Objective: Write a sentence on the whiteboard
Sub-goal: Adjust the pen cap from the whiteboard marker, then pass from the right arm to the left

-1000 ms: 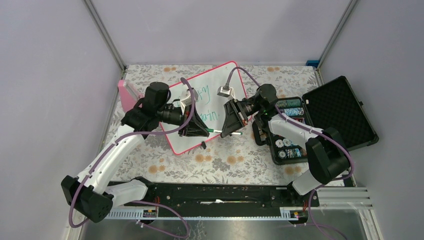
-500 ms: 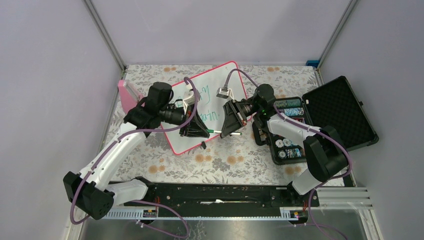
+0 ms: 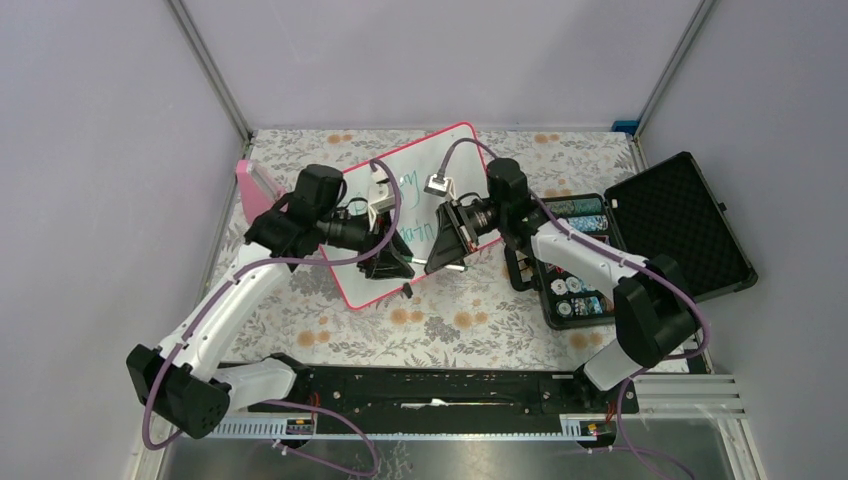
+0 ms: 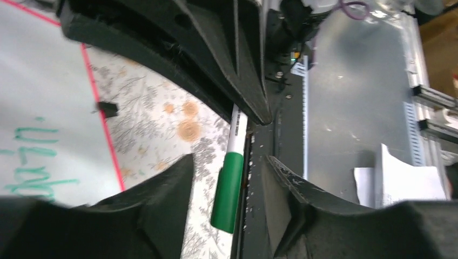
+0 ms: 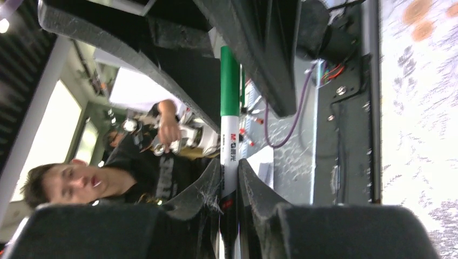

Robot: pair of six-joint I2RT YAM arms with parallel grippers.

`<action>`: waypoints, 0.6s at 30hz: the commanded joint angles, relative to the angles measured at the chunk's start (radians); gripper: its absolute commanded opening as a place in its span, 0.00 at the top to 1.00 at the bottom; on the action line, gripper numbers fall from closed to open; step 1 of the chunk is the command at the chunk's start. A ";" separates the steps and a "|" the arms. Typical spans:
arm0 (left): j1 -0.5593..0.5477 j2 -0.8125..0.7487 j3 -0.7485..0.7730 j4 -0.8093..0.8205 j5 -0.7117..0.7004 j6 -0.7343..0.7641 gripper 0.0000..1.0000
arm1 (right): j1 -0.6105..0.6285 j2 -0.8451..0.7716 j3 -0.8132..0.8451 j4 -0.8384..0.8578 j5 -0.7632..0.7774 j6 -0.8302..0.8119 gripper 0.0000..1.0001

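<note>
Grips green marker (image 5: 229, 135) tight in right fingers (image 5: 258, 200). Holds left fingers (image 4: 162, 189) parted either side of its cap, over whiteboard (image 3: 430, 165) edge.

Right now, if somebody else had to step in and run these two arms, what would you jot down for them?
The left gripper is open, standing either side of the green cap with gaps showing.
The right gripper is shut on the marker, held between the two arms.
The whiteboard lies on the flowered tablecloth, with the sentence in green on it.
Done: words are written and the marker is capped.
Left: probably only setting the marker down. I cannot read whether the sentence is complete.
</note>
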 commanded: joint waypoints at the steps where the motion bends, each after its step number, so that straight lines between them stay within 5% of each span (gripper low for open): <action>1: 0.016 -0.053 0.141 -0.200 -0.199 0.276 0.41 | -0.003 -0.069 0.131 -0.652 0.124 -0.549 1.00; 7: -0.055 -0.054 0.232 -0.368 -0.453 0.539 0.36 | -0.003 -0.066 0.111 -0.659 0.129 -0.561 1.00; 18: -0.418 0.083 0.319 -0.394 -0.772 0.543 0.41 | 0.002 -0.080 0.087 -0.664 0.139 -0.573 1.00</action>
